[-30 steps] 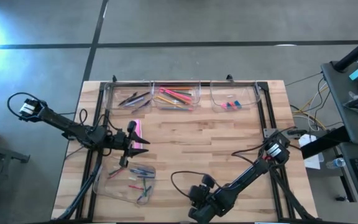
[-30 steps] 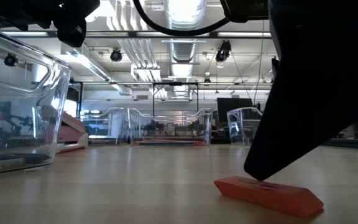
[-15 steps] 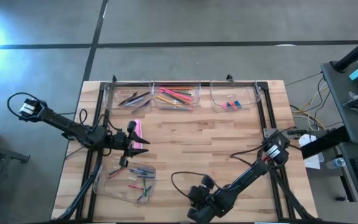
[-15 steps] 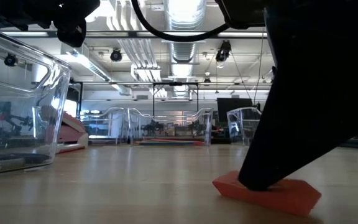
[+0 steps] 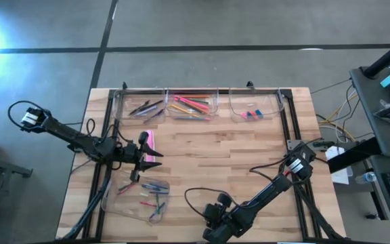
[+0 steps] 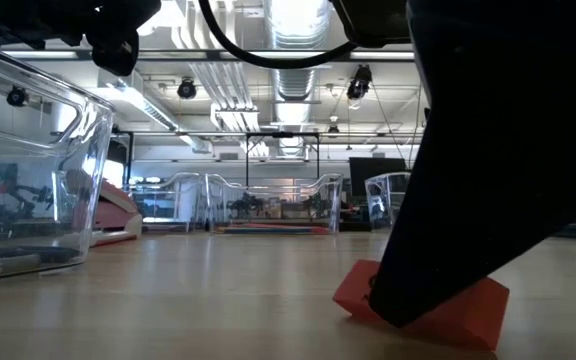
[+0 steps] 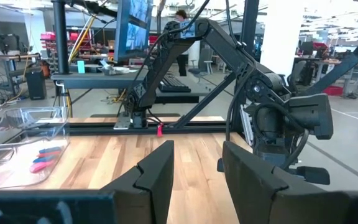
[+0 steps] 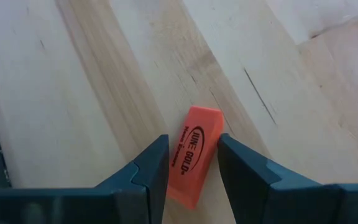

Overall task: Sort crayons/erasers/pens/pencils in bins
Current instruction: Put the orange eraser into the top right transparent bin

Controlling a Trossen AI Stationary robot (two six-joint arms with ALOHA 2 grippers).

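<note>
Right arm: folded low over the near edge of the table (image 5: 249, 142), wrist turned downward. The right gripper (image 8: 191, 163) points at the wood, its two dark fingers (image 8: 151, 168) standing apart with an orange-red eraser (image 8: 194, 155) lying between them. The eraser's near end sits in the gap between the fingertips; its far end projects beyond them. Whether the fingers press its sides cannot be told. In the low view the eraser (image 6: 468, 305) rests tilted, one end raised off the table beneath the dark bulk of the gripper.

Left arm: stretched in from the left side of the table, forearm near level. The left gripper (image 5: 143, 157) hovers at the far edge of the near-left bin (image 5: 114, 203), just beside a pink block (image 5: 152, 144) on the wood. Its fingers (image 7: 157, 171) stand apart with nothing between them.

Bins: three stand in a row along the far edge, holding the pens (image 5: 145, 107), the pencils (image 5: 189, 105) and some erasers (image 5: 252, 114) respectively; the near-left bin holds the crayons (image 5: 153, 193).
</note>
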